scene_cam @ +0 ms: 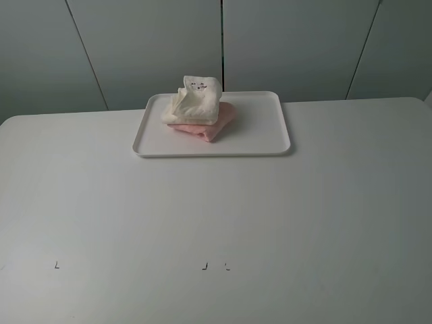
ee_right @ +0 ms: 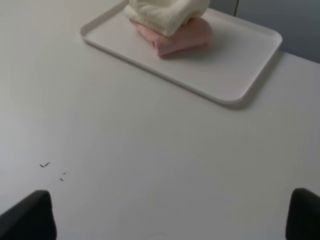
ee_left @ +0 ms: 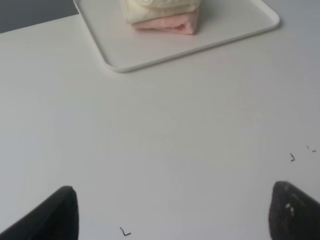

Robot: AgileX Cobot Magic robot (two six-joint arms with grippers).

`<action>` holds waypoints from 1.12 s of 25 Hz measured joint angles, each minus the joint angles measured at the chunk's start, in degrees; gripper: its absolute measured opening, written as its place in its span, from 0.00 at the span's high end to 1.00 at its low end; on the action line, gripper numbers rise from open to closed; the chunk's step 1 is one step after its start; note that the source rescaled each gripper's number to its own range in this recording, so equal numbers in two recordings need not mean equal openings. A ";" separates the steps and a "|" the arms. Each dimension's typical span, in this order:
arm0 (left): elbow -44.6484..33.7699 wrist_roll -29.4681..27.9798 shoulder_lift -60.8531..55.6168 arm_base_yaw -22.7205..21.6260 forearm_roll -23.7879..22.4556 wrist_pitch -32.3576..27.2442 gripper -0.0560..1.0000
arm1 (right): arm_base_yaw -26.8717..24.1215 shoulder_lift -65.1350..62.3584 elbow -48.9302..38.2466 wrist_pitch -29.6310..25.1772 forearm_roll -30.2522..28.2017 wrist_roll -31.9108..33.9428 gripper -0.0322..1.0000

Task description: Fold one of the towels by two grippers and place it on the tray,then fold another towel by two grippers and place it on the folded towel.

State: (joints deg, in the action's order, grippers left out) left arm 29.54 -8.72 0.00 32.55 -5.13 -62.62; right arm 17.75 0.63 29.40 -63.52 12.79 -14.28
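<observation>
Stacked towels [ee_left: 162, 15] well beyond left end effector [ee_left: 172, 215]

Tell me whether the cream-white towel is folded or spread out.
Folded: the cream-white towel sits as a compact bundle atop the pink towel on the tray.

You had soft, even, diffuse light with no glare on the surface [scene_cam: 216, 223]. Only a faint shadow lay along the tray [scene_cam: 270, 138] at its lower right edge in the high view. Both wrist views were slightly soft, and the dark tool tips at their bottom corners were blurred.
</observation>
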 joint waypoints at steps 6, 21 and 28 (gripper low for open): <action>0.00 0.00 0.00 0.00 0.00 0.08 0.02 | 0.00 -0.41 0.00 0.00 -0.11 0.00 0.00; 0.00 0.00 0.00 -8.27 -0.10 0.08 0.02 | -5.48 -0.41 0.00 0.24 -3.39 3.74 0.00; 0.00 0.00 0.00 -21.82 -0.32 0.08 0.02 | -7.80 -0.41 0.00 0.24 -4.26 4.35 0.00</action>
State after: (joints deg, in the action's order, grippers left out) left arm 29.54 -8.72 0.00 10.73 -5.45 -62.54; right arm 9.95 0.23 29.40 -63.28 8.53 -9.93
